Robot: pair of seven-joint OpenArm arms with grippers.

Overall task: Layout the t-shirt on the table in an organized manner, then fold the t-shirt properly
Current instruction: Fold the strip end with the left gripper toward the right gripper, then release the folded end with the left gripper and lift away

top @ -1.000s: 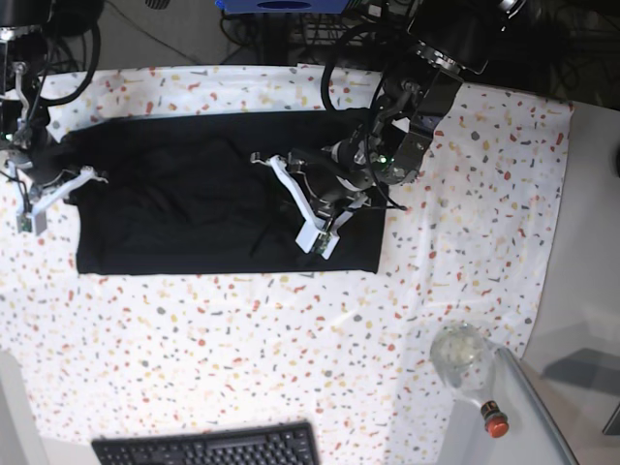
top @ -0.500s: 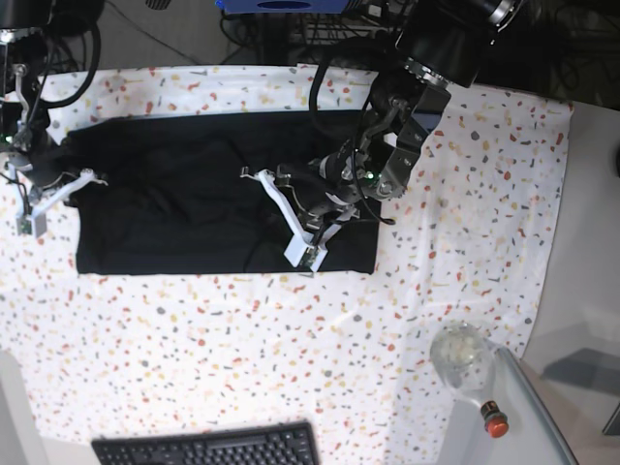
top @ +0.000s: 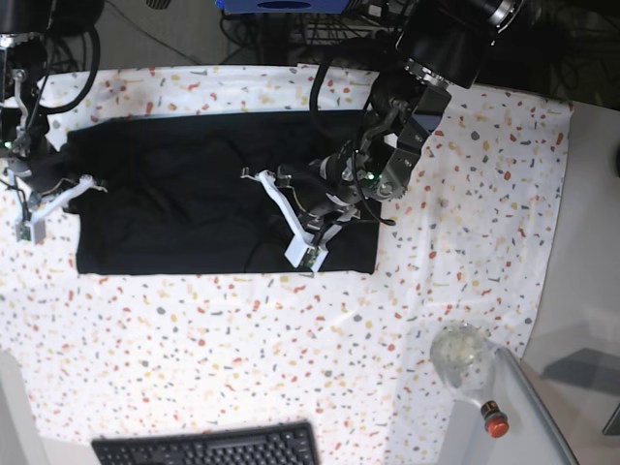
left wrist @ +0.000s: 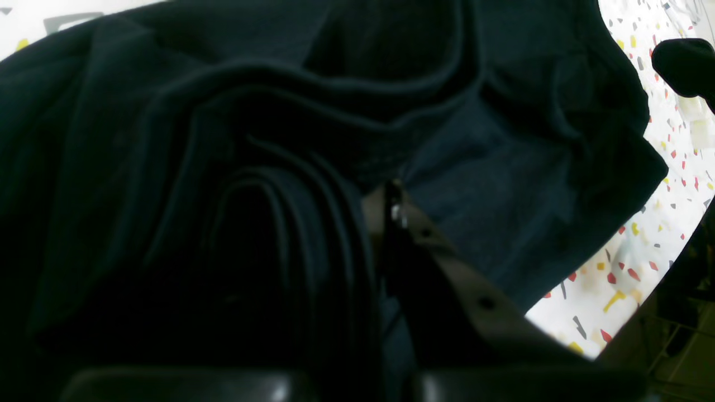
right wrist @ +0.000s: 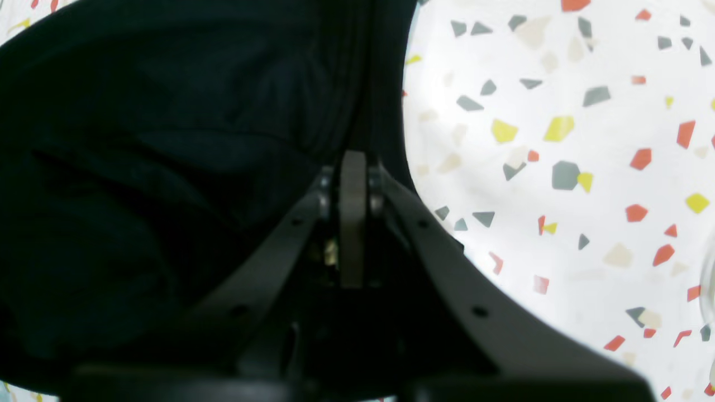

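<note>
While the black keyboard (top: 208,448) and a glass jar (top: 463,356) sit idle at the near edge of the table (top: 242,339), I work farther back, where the t-shirt (top: 194,194) lies as a long dark rectangle, its long axis running side to side across the speckled cloth. My left gripper (top: 286,218) hangs over the shirt's right-hand third as the base view shows it, white fingers nearly shut. From its wrist camera, rumpled folds of dark fabric fill the frame directly ahead, yet I cannot tell whether any is caught between the fingers. My right gripper (top: 53,201) stands at the opposite short end, jaws shut, at the shirt's edge; its wrist view shows dark cloth on one side and bare speckled table on the other, nothing clearly pinched. I judge the shirt laid out and a fold across the long axis due next. My left arm is nearer the middle; my right is nearer its own end.
</note>
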